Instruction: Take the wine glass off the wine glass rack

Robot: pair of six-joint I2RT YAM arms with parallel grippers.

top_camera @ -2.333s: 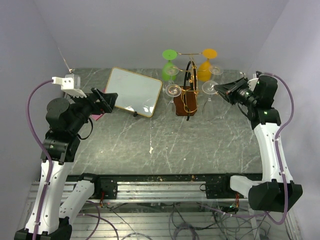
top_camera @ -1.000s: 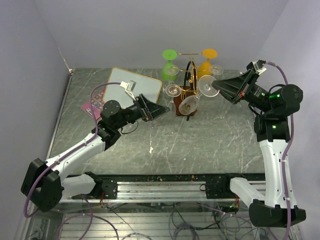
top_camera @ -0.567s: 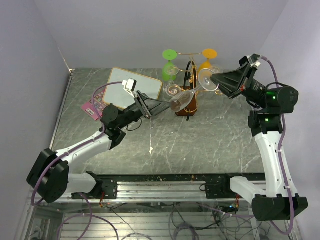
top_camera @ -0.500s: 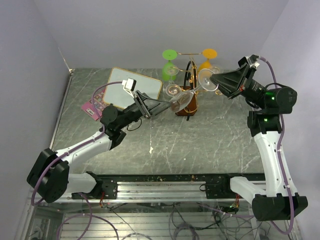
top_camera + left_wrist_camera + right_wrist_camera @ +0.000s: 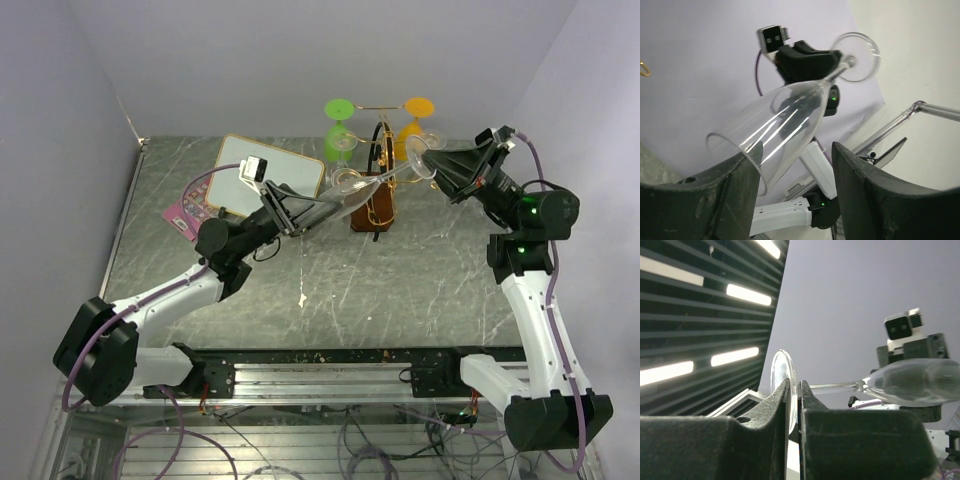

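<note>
The wine glass point(image 5: 352, 196) lies near-horizontal clear of the rack point(image 5: 374, 205), foot at 2 o'clock pinched by the right gripper point(image 5: 428, 161), bowl at 8 o'clock between the parted fingers point(image 5: 867, 200) of the left gripper point(image 5: 323, 207).

Looking down on a grey marbled table point(image 5: 330, 290), bearing a gold-framed white board point(image 5: 268, 175) at back left, a pink card point(image 5: 183, 216) beside its left corner, the wine glass rack point(image 5: 372, 212) on a dark wooden block just right, a white scrap point(image 5: 302, 298) lying mid-table.
</note>
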